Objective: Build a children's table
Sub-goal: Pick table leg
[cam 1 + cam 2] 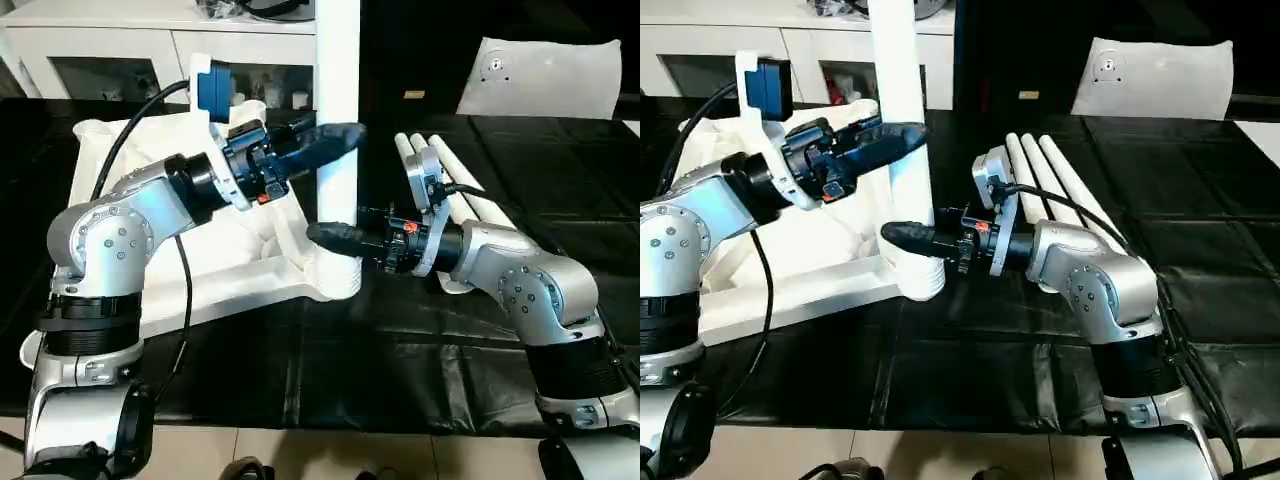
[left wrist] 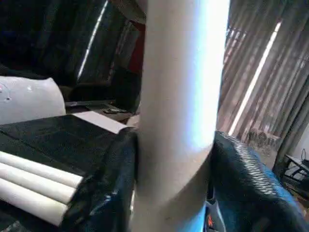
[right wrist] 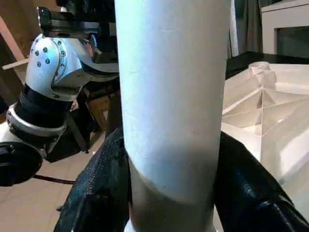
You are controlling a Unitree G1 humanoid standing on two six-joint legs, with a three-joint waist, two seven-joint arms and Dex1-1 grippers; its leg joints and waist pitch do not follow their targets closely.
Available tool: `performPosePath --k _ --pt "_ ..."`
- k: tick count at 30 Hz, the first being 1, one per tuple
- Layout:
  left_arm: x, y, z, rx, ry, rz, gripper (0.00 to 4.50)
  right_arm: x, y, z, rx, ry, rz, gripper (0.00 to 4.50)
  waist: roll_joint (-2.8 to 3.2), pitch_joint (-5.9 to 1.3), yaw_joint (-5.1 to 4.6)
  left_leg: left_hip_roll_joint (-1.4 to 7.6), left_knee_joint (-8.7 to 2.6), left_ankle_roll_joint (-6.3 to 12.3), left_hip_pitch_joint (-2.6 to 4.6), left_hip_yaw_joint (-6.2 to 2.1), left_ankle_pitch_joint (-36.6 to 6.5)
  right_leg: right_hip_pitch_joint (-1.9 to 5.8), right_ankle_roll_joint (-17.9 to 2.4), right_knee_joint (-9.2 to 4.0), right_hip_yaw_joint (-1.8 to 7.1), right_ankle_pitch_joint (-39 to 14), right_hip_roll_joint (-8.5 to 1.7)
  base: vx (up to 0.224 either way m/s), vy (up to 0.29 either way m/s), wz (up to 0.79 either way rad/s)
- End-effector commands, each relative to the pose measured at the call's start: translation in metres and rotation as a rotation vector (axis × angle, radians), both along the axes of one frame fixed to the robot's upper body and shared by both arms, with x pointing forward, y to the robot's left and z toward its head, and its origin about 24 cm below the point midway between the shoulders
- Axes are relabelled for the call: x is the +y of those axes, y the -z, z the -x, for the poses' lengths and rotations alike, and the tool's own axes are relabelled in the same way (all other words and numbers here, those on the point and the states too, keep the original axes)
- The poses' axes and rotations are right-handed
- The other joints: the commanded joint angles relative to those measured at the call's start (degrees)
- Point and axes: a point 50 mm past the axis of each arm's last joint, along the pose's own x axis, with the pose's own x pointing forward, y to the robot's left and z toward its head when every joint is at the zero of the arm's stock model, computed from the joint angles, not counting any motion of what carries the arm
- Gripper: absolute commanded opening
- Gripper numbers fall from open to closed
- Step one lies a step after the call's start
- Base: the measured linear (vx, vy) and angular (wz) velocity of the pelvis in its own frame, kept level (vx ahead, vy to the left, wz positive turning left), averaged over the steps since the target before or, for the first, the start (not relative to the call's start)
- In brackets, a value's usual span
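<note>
The children's table top [image 1: 225, 275] lies upside down on the black cloth, ribbed side up. One white leg [image 1: 338, 90] stands upright in the round corner socket [image 1: 338, 278] nearest me. My left gripper [image 1: 338, 138] is shut on this leg about halfway up, one black finger [image 2: 104, 186] pressed against each side of the tube. Lower down, just above the socket, my right gripper [image 1: 330, 236] is shut on the same leg, its fingers [image 3: 246, 186] hugging it. Three more legs [image 1: 470, 195] lie side by side to the right of the top.
A white glass-door cabinet [image 1: 120, 50] stands behind the table at the left. A flat white sheet with a round fitting [image 1: 545, 75] leans at the back right. Black cloth [image 1: 400, 350] covers the table down to its front edge.
</note>
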Motion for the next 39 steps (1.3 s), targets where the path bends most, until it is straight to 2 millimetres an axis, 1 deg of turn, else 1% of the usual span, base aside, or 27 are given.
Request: performPosePath --k 1,3,4,7,9,10,11,12,13,14,15,17,18,19,21,22,24,26,27,28,29,30,31,33,34,35,39 --pt "-0.001 -0.002 0.0 -0.009 0.005 -0.005 2.04 0.002 -0.007 0.001 -0.045 -0.002 0.013 1.91 -0.03 -4.56 0.18 2.39 -3.5 0.93 0.18 -0.47 -3.02 3.8 -8.66 -4.38 3.02 -10.39 -5.62 0.0 0.0 0.0" --pt "-0.001 -0.002 -0.001 -0.01 0.001 -0.005 1.9 0.002 -0.007 0.0 -0.044 0.0 0.012 1.91 -0.2 -4.54 0.13 2.42 -3.51 0.93 0.19 -0.44 -3.1 3.8 -8.64 -4.42 3.02 -10.47 -5.64 0.0 0.0 0.0" --pt "-0.001 -0.002 0.0 -0.01 0.001 -0.002 1.88 0.002 -0.006 0.0 -0.046 0.001 0.013 1.91 0.19 -4.55 0.22 2.42 -3.47 0.9 0.2 -0.49 -3.1 3.73 -8.74 -4.37 3.03 -10.5 -5.67 0.0 0.0 0.0" --pt "0.0 -0.002 0.0 -0.006 0.001 0.011 1.84 0.003 -0.007 0.0 -0.048 0.003 0.013 1.91 -0.17 -4.55 0.18 2.44 -3.51 0.97 0.2 -0.45 -2.9 3.77 -8.79 -4.33 3.04 -10.28 -5.66 0.0 0.0 0.0" --pt "-0.001 -0.002 0.0 -0.006 -0.002 0.01 1.83 0.003 -0.007 -0.001 -0.052 0.006 0.016 1.91 -0.09 -4.54 0.15 2.39 -3.45 0.98 0.2 -0.41 -3.0 3.76 -8.68 -4.4 3.06 -10.58 -5.65 0.0 0.0 0.0" --pt "-0.001 -0.002 0.001 -0.006 -0.005 0.013 1.83 0.002 -0.007 -0.002 -0.059 0.013 0.02 1.91 -0.55 -4.57 0.07 2.39 -3.48 1.06 0.13 -0.35 -2.81 3.86 -8.57 -4.46 3.06 -10.35 -5.61 0.0 0.0 0.0" --pt "-0.001 -0.002 0.001 -0.006 -0.009 0.016 1.83 0.002 -0.008 -0.003 -0.07 0.034 0.032 1.91 -0.11 -4.55 0.24 2.45 -3.47 0.93 0.15 -0.46 -2.67 3.76 -8.67 -4.27 3.02 -10.39 -5.71 0.0 0.0 0.0" --pt "-0.001 -0.002 0.001 -0.006 -0.009 0.016 1.83 0.002 -0.008 -0.003 -0.07 0.034 0.032 1.91 -0.11 -4.55 0.24 2.45 -3.47 0.93 0.15 -0.46 -2.67 3.76 -8.67 -4.27 3.02 -10.39 -5.71 0.0 0.0 0.0" --pt "0.0 -0.002 0.0 -0.005 -0.031 0.02 1.83 0.002 -0.007 -0.009 -0.084 0.094 0.05 1.91 -0.37 -4.54 0.02 2.42 -3.47 0.85 0.13 -0.37 -2.86 3.76 -8.53 -4.44 3.04 -10.59 -5.63 0.0 0.0 0.0" --pt "0.0 -0.002 0.0 -0.006 -0.033 0.02 1.83 0.002 -0.007 -0.01 -0.083 0.097 0.049 2.26 -0.23 -4.56 0.03 2.39 -3.46 0.7 0.15 -0.4 -2.77 3.75 -8.67 -4.34 3.02 -10.59 -5.67 0.0 0.0 0.0" --pt "0.001 -0.002 -0.002 -0.013 -0.073 0.017 1.83 0.004 -0.008 -0.016 -0.077 0.165 0.037 2.47 0.3 -4.51 0.08 2.43 -3.45 0.53 0.19 -0.51 -3.0 3.6 -8.76 -4.34 3.02 -10.89 -5.74 0.0 0.0 0.0" --pt "0.001 -0.003 -0.006 -0.009 -0.13 0.022 1.83 0.006 -0.01 -0.019 -0.067 0.216 0.002 2.61 -0.26 -4.49 -0.21 2.37 -3.55 0.23 0.18 -0.45 -3.39 3.73 -8.34 -4.51 3.01 -11.62 -5.7 0.0 0.0 0.0" --pt "0.001 -0.003 -0.006 -0.009 -0.132 0.022 1.83 0.006 -0.01 -0.019 -0.068 0.217 0.002 2.81 0.12 -4.51 -0.14 2.39 -3.5 0.04 0.27 -0.47 -3.34 3.64 -8.23 -4.4 3.03 -11.65 -5.66 0.0 0.0 0.0" --pt "0.001 -0.003 -0.008 -0.006 -0.164 0.016 1.83 0.006 -0.01 -0.021 -0.082 0.243 0.011 2.81 0.17 -4.54 -0.18 2.39 -3.52 -0.01 0.27 -0.45 -3.19 3.63 -8.08 -4.45 3.05 -11.21 -5.57 0.0 0.0 0.0" --pt "0.001 -0.002 -0.014 0.001 -0.234 0.001 1.82 0.008 -0.009 -0.023 -0.084 0.287 0.005 2.96 -0.26 -4.58 -0.18 2.39 -3.55 -0.02 0.29 -0.38 -2.93 3.66 -8.13 -4.35 3.07 -10.15 -5.53 0.0 0.0 0.0" --pt "0.001 -0.001 -0.017 -0.001 -0.279 -0.014 1.82 0.008 -0.009 -0.024 -0.089 0.304 0.001 3.13 0.12 -4.56 -0.07 2.43 -3.55 0.0 0.26 -0.46 -2.9 3.6 -8.21 -4.29 3.08 -10.0 -5.58 0.0 0.0 0.0" --pt "0.001 0.003 -0.021 0.011 -0.349 -0.044 1.82 0.008 -0.007 -0.027 -0.103 0.366 0.016 3.24 -0.35 -4.63 -0.09 2.51 -3.6 -0.08 0.2 -0.43 -2.67 3.74 -7.8 -4.25 3.11 -9.65 -5.63 0.0 0.0 0.0" --pt "0.001 0.007 -0.024 0.024 -0.423 -0.061 1.82 0.009 -0.006 -0.028 -0.127 0.414 0.026 3.41 -0.13 -4.63 -0.25 2.52 -3.59 -0.19 0.15 -0.48 -2.44 3.7 -7.71 -4.19 3.07 -8.81 -5.63 0.0 0.0 0.0" --pt "0.0 0.009 -0.025 0.021 -0.463 -0.085 1.82 0.01 -0.006 -0.03 -0.136 0.459 0.035 3.47 -0.66 -4.61 -0.34 2.54 -3.61 -0.17 0.12 -0.42 -2.32 3.74 -7.55 -4.27 3.1 -8.7 -5.64 0.0 0.0 0.0" --pt "0.0 0.011 -0.027 0.012 -0.517 -0.104 1.82 0.011 -0.007 -0.031 -0.165 0.515 0.064 3.73 -0.16 -4.61 -0.27 2.42 -3.58 -0.11 0.14 -0.45 -2.22 3.73 -7.43 -4.18 3.13 -9.05 -5.7 0.0 0.0 0.0" --pt "0.0 0.011 -0.027 0.013 -0.535 -0.108 1.82 0.011 -0.007 -0.032 -0.18 0.541 0.078 3.73 -0.16 -4.65 -0.24 2.49 -3.54 -0.34 0.15 -0.45 -2.05 3.67 -7.38 -4.18 3.12 -8.94 -5.73 0.0 0.0 0.0" --pt "-0.001 0.011 -0.027 0.005 -0.566 -0.118 1.82 0.012 -0.007 -0.034 -0.188 0.582 0.104 3.73 -0.5 -4.57 -0.42 2.47 -3.59 -0.35 0.11 -0.37 -2.1 3.63 -7.34 -4.28 3.14 -8.91 -5.62 0.0 0.0 0.0" --pt "-0.003 0.01 -0.027 -0.008 -0.582 -0.13 1.82 0.014 -0.005 -0.034 -0.166 0.592 0.112 3.91 -0.59 -4.58 -0.35 2.42 -3.67 -0.37 0.15 -0.44 -2.18 3.77 -7.3 -4.18 3.16 -9.06 -5.67 0.0 0.0 0.0" --pt "-0.006 0.011 -0.026 -0.024 -0.613 -0.146 1.82 0.017 -0.003 -0.033 -0.145 0.583 0.111 3.91 -0.43 -4.54 -0.36 2.44 -3.64 -0.25 0.17 -0.43 -2.75 3.69 -6.99 -4.26 3.2 -9.75 -5.68 0.0 0.0 0.0" --pt "-0.007 0.012 -0.026 -0.021 -0.616 -0.145 1.82 0.018 -0.003 -0.032 -0.137 0.578 0.111 4.2 -0.42 -4.51 -0.41 2.49 -3.65 -0.16 0.14 -0.43 -2.86 3.72 -7.02 -4.27 3.23 -9.55 -5.7 0.0 0.0 0.0" --pt "-0.009 0.012 -0.025 -0.02 -0.629 -0.14 1.82 0.021 -0.003 -0.031 -0.137 0.572 0.105 4.26 -0.46 -4.54 -0.37 2.5 -3.64 -0.09 0.13 -0.43 -2.87 3.7 -7.11 -4.21 3.22 -9.25 -5.7 0.0 0.0 0.0" --pt "-0.016 0.008 -0.025 -0.047 -0.651 -0.163 1.82 0.026 0.002 -0.031 -0.1 0.603 0.124 4.26 -0.6 -4.54 -0.27 2.43 -3.66 -0.15 0.15 -0.45 -2.8 3.63 -6.88 -4.24 3.21 -9.77 -5.75 0.0 0.0 0.0"
